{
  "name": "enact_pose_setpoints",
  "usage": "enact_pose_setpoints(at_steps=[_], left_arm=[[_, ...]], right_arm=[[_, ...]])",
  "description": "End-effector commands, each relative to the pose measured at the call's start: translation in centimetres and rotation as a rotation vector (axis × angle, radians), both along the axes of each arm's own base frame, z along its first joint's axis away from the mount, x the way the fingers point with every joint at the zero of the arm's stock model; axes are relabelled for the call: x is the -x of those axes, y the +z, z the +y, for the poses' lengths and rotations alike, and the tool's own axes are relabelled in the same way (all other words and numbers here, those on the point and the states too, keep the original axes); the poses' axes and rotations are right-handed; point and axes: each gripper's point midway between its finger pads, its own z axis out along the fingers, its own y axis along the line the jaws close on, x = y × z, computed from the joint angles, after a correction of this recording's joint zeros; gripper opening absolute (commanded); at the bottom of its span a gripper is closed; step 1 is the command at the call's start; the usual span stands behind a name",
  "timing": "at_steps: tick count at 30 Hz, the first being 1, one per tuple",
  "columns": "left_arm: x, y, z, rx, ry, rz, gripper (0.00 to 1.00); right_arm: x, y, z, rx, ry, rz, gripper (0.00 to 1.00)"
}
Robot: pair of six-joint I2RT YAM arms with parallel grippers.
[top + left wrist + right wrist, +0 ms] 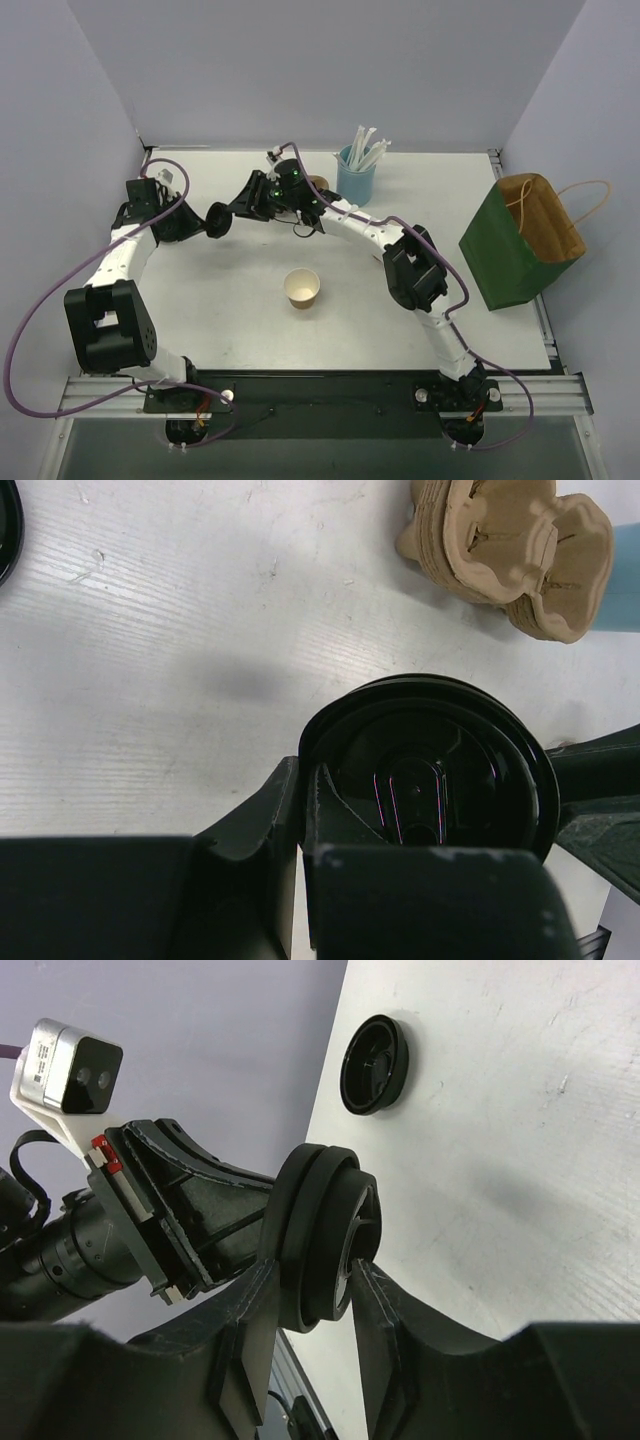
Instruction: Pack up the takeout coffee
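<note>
Lid [320,1235], 11 o'clock of cup [302,287], is clamped by left gripper [303,810], likely for handover; straddled by right gripper [312,1290], grip unclear.

The table [150,630] is white and matt, with a fine streaked grain. The lid [430,770] is black plastic, smooth and glossy (it catches thin purple glints). The cup carrier [510,550] is rough, fibrous brown pulp. The coffee cup [302,288] is matt tan paper. The bag [505,255] is dull green paper.
</note>
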Motion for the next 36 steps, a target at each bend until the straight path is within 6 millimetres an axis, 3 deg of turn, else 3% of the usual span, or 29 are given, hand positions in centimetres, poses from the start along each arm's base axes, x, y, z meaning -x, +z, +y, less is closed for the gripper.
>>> enact_pose_setpoints(at_steps=[1,7,19,28,36], left_arm=[[-1.1,3.0,-0.8,0.011,-0.039,-0.124,0.0],[-1.2,3.0,-0.7,0.008,-0.035,-0.126,0.0],[-1.1,3.7,-1.8,0.02,-0.065,-0.153,0.0],[-0.7,4.9,-3.2,0.013,-0.104,-0.189,0.0],[-0.3,5.5,-4.3,0.018,-0.125,-0.211,0.0]], right_arm=[[0.8,-0.4,0.3,0.088,0.007,-0.031,0.33],[1.9,-1.3,0.3,0.179,0.017,-0.039,0.26],[4.2,-2.9,0.6,0.294,0.078,-0.055,0.26],[2.8,-3.8,-0.5,0.39,-0.011,-0.075,0.25],[2.5,-4.8,-0.3,0.403,-0.018,-0.06,0.26]])
